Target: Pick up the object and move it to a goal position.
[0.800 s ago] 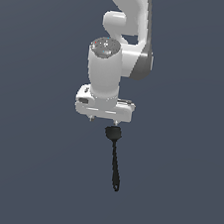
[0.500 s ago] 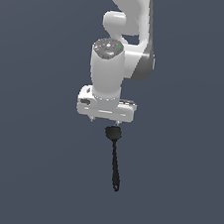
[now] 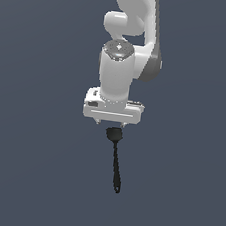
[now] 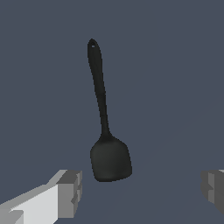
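Our gripper (image 4: 142, 192) has its fingers (image 4: 70, 192) spread wide apart, holding nothing, and has shifted slightly toward the exterior view's right since a moment ago. We count one black utensil (image 3: 115, 158), unmoved, lying on the dark surface (image 3: 26, 174) with its head just below the gripper.

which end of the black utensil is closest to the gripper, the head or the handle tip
The head. The utensil has its broad dark head lying just below the open gripper fingers, while its thin handle tip points away from them.
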You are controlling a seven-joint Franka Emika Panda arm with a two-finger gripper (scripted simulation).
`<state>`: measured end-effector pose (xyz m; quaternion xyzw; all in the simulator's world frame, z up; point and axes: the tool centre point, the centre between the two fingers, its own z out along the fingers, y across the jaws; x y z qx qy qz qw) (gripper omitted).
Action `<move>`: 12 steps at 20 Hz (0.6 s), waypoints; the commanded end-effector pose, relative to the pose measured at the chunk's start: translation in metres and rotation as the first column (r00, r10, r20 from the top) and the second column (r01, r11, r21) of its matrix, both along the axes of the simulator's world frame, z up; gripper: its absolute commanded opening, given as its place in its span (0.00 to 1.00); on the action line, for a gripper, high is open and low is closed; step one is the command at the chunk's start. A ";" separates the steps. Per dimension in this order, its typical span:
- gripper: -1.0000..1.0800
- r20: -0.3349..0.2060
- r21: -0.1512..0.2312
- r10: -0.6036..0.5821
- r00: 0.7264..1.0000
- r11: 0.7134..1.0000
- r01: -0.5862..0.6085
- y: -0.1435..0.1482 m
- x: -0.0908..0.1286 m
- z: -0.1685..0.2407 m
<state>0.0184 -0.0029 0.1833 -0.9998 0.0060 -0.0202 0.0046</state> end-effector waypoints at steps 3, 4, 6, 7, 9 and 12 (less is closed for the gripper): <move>0.96 -0.003 -0.002 0.011 1.000 1.000 -0.011 0.002 0.004 -0.006; 0.96 -0.004 -0.002 0.016 1.000 1.000 -0.016 0.003 0.005 -0.008; 0.96 -0.006 -0.004 0.029 1.000 1.000 -0.029 0.005 0.009 -0.014; 0.96 -0.007 -0.005 0.036 0.999 0.999 -0.036 0.007 0.011 -0.017; 0.96 -0.010 -0.006 0.053 0.999 0.999 -0.053 0.010 0.016 -0.025; 0.96 -0.016 -0.009 0.084 0.996 0.996 -0.084 0.017 0.025 -0.040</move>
